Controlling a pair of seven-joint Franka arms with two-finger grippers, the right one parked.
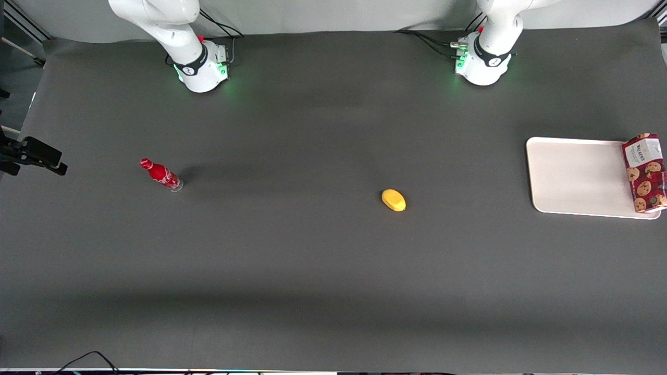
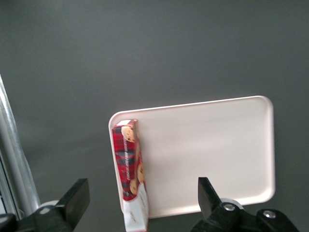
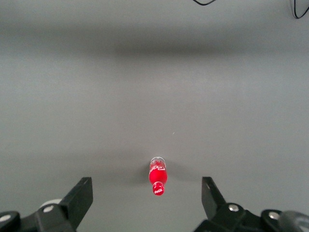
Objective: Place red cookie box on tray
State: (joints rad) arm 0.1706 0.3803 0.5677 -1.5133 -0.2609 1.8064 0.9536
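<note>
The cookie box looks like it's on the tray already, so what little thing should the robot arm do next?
Probably just lift away and stop. The long dark red tartan cookie box already lies along one edge of the flat off-white tray, and the left arm's gripper hangs above it, open and holding nothing. One end of the box seems to overhang the rim.

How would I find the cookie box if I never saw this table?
Find the off-white tray at the working arm's end of the table. The red cookie box lies along its outer edge, below the open gripper. It alone is tartan with cookie pictures.
</note>
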